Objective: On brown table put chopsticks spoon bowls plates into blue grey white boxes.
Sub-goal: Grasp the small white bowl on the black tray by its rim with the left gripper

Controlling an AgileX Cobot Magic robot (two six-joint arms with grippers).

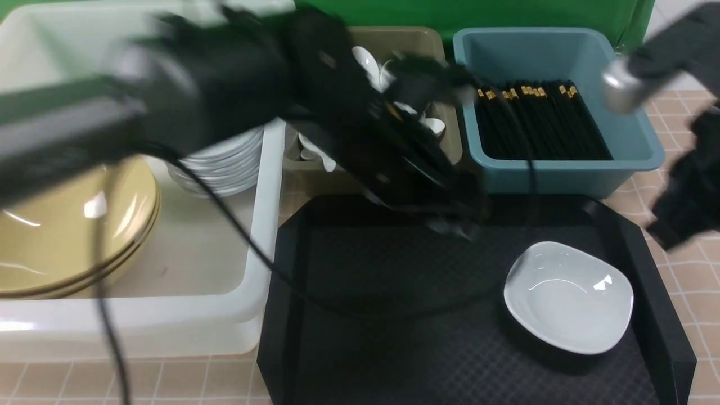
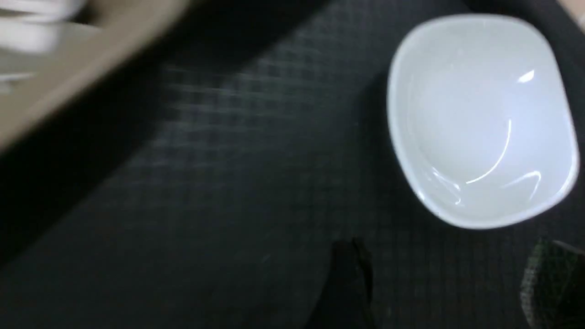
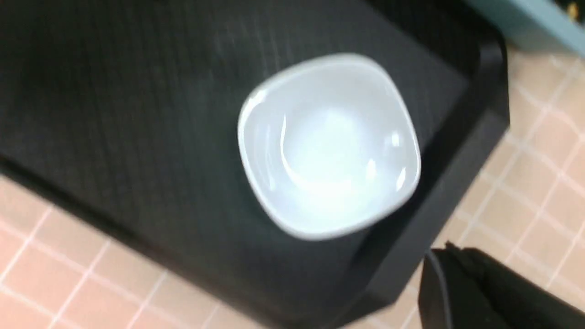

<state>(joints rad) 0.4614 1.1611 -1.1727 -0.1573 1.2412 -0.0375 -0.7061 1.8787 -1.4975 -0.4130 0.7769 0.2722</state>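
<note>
On black tray (image 1: 360, 292), white bowl (image 1: 568, 295) apart from open left gripper (image 1: 458, 219), right gripper (image 3: 445, 269) closed

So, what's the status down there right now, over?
Left gripper open, empty, over black tray. Right gripper shut, empty. White bowl sits alone on tray, ungrasped. Nothing blocking it.

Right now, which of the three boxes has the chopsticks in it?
The blue box, rightmost of the three, holds the black chopsticks. The beige middle box has white spoons; the white box has plates.
</note>
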